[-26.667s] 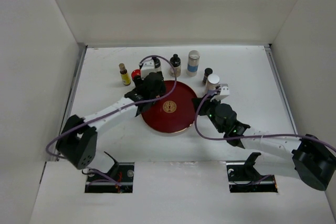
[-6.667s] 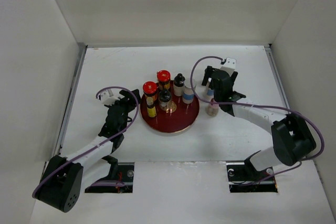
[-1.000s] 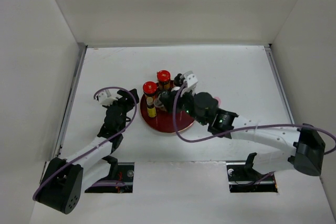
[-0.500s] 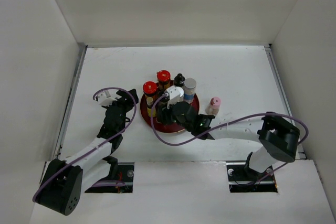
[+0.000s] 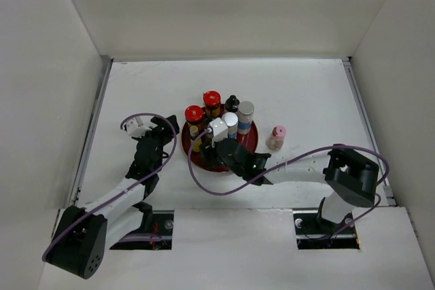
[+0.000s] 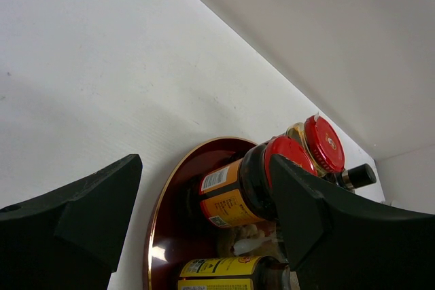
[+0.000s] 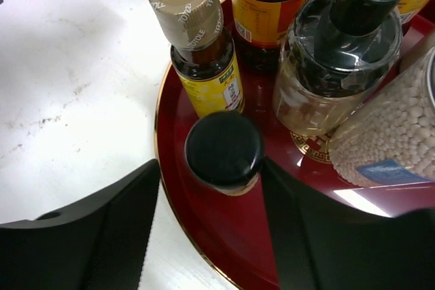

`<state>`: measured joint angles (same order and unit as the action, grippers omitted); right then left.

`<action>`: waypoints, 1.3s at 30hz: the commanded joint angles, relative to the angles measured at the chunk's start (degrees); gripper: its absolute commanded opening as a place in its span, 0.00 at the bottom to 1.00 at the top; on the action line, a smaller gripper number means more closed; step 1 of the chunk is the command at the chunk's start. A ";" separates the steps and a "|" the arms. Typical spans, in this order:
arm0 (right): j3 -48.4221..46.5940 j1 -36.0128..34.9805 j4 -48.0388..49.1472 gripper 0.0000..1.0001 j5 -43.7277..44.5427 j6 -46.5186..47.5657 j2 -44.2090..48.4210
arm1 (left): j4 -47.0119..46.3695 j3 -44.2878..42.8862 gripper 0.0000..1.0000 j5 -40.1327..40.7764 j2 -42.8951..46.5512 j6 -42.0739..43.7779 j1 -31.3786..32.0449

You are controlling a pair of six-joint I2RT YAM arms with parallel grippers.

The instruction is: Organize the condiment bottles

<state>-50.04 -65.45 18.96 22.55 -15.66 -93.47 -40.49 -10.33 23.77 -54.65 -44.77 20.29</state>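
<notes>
**Small jar stands on the plate between parted jaws; pink bottle waits outside**

The condiment bottles (image 5: 212, 100) are gathered upright on the round dark red plate (image 7: 162, 127), which seems to serve as the collecting spot. They are packed close so that all of them fit. In the right wrist view a yellow-labelled bottle (image 7: 201, 45), a dark orange-labelled bottle (image 7: 272, 5), a clear black-capped bottle (image 7: 340, 52) and a blue-banded jar of white beads (image 7: 394, 127) crowd the middle. A small black-capped jar (image 7: 225, 151) stands near the plate's rim, the one open spot on that side. Two red-capped jars (image 5: 194, 113) stand at the plate's left. The pink bottle (image 5: 276, 136) stands alone on the bench (image 5: 306, 93), to the right of the plate and apart from it, so I judge it the one piece left to bring in.

The right gripper (image 7: 212, 188) reaches across the plate with its jaws apart, one on each side of the small black-capped jar. There is a clear gap on one side, while the other finger lies close to the jar, and I cannot tell whether it touches. The jar rests on the plate on its own and nothing is clamped.

The left gripper (image 6: 204, 168) hangs over bare bench just left of the plate. Its jaws are wide apart and empty, and it faces the red-capped jars without touching them.
</notes>
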 commanded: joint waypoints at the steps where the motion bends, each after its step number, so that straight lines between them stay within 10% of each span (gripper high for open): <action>1: -1.29 -0.51 3.01 0.68 1.89 0.55 2.14 | -2.75 0.05 0.74 0.66 0.51 0.65 0.23; 7: 1.78 2.20 2.84 0.74 0.04 0.19 13.64 | -2.49 0.13 0.74 0.75 0.95 0.65 0.23; 13: 12.06 14.67 -0.13 0.27 11.96 -6.82 28.06 | -2.75 0.05 0.71 0.84 0.78 0.56 0.75; 22: 13.83 25.33 -15.96 0.77 20.16 -11.06 30.72 | -2.93 0.13 0.64 0.84 0.25 0.21 1.37; 39: 15.24 26.65 -16.15 0.56 15.33 -14.58 22.46 | -3.02 0.13 0.67 0.75 -0.19 -0.14 1.46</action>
<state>-34.74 -39.27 0.05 38.09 -30.00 -71.00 -40.49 -10.31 24.03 -54.87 -44.62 21.52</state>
